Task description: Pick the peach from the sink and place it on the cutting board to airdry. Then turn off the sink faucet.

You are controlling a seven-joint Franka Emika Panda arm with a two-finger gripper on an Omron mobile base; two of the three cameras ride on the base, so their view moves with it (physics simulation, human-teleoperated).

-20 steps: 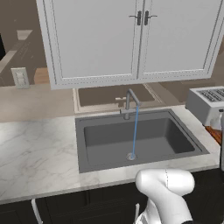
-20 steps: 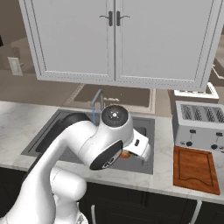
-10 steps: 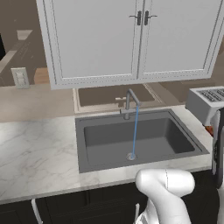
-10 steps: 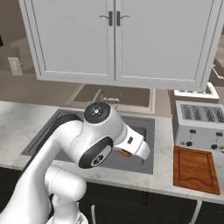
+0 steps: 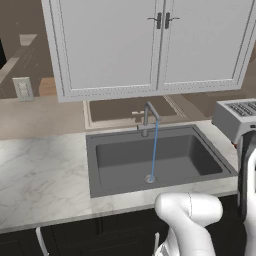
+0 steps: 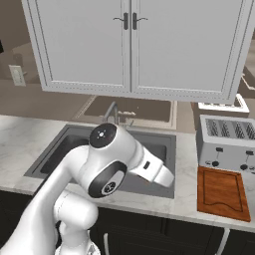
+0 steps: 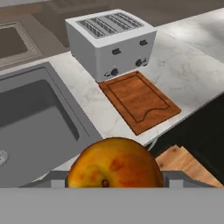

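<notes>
The peach (image 7: 114,164), orange-red with yellow patches, sits low in the hand view with my gripper (image 7: 114,180) shut on it; the fingers are mostly hidden behind the fruit. It hangs above the counter's front edge, between the dark grey sink (image 7: 26,113) and the reddish-brown cutting board (image 7: 139,100). The board (image 6: 221,191) lies on the counter in front of the toaster. The sink faucet (image 5: 150,112) stands behind the basin (image 5: 125,155), and a thin blue stream of water (image 5: 154,150) falls from it to the drain (image 5: 150,178).
A silver toaster (image 7: 109,41) stands right behind the board, also on the right counter (image 6: 226,142). White wall cabinets (image 6: 134,45) hang above the sink. Marble counter (image 5: 40,175) stretches left of the basin. My arm (image 6: 149,169) reaches across the sink's right front corner.
The arm's wrist has swung left, tilting the hand to point right toward the cutting board side, carrying the peach. The water keeps running.
</notes>
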